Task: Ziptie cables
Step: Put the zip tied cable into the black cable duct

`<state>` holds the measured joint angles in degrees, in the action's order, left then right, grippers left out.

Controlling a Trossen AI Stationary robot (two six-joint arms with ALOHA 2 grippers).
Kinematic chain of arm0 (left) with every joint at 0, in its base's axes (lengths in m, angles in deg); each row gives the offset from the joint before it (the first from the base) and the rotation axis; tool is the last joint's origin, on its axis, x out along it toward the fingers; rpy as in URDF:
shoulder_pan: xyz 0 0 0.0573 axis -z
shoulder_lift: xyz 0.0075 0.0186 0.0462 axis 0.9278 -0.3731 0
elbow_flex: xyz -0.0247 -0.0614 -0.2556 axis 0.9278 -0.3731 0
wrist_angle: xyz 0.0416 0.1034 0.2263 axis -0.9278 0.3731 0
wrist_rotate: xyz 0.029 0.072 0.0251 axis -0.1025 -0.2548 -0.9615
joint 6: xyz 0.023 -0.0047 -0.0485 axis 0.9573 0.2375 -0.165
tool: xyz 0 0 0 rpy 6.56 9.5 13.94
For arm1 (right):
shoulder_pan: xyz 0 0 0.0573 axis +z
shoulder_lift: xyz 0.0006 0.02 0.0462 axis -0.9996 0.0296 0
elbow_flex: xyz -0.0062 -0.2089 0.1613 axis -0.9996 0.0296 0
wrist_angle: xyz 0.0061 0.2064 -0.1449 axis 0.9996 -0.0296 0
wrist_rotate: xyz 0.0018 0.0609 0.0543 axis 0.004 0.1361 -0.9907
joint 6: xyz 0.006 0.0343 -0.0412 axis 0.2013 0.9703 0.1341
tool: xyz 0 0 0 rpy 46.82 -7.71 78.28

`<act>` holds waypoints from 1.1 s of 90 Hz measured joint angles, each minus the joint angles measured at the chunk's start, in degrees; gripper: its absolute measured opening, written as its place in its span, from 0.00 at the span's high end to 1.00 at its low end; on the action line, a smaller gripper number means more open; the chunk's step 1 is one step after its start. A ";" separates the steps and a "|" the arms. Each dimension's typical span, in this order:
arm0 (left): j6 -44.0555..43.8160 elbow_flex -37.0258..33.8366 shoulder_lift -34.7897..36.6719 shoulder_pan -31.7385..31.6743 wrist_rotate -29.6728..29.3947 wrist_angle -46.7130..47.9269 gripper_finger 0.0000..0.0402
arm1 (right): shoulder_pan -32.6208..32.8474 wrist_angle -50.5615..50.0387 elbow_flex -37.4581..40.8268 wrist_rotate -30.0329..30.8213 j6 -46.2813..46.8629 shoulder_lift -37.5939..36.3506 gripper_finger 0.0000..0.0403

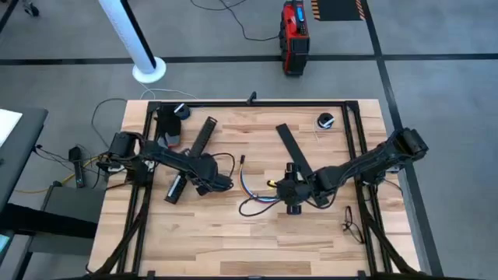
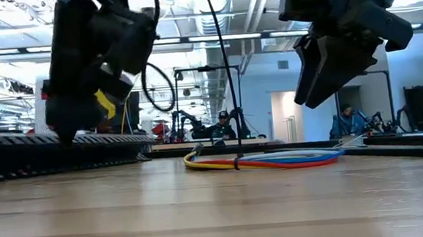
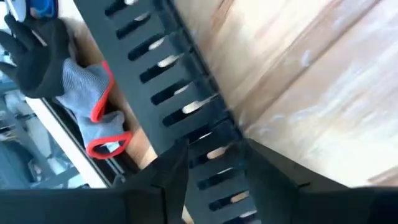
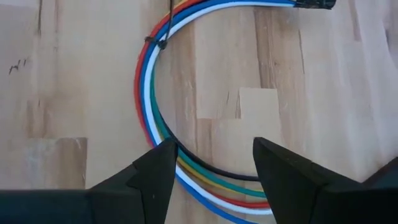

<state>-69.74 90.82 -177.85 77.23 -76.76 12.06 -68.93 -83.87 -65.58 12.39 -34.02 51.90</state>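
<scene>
The cables are a curved bundle of red, white, blue, green and yellow wires lying flat on the wooden table, also seen in the low view. A thin black tie wraps the bundle. My right gripper hangs open just above the bundle's curve, clear of the table, touching nothing. My left gripper is down on the black slotted channel at the table's left. My left gripper has one finger over the channel's slotted face. The fingers come from above and lie across the channel. The channel lies flat on the table.
A grey, red-trimmed glove lies beside the channel at the far left. A flat black strip lies slanted at the middle, and a small round black object at the far right. A thin black wire lies near the right rail.
</scene>
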 joint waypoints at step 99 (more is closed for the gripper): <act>2.19 -3.28 -0.02 0.21 -3.83 0.69 0.64 | -1.20 -0.17 0.00 0.03 0.02 -0.01 0.48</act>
<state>-67.56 87.55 -177.87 77.44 -80.59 12.75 -70.13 -84.04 -65.58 12.42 -34.00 51.89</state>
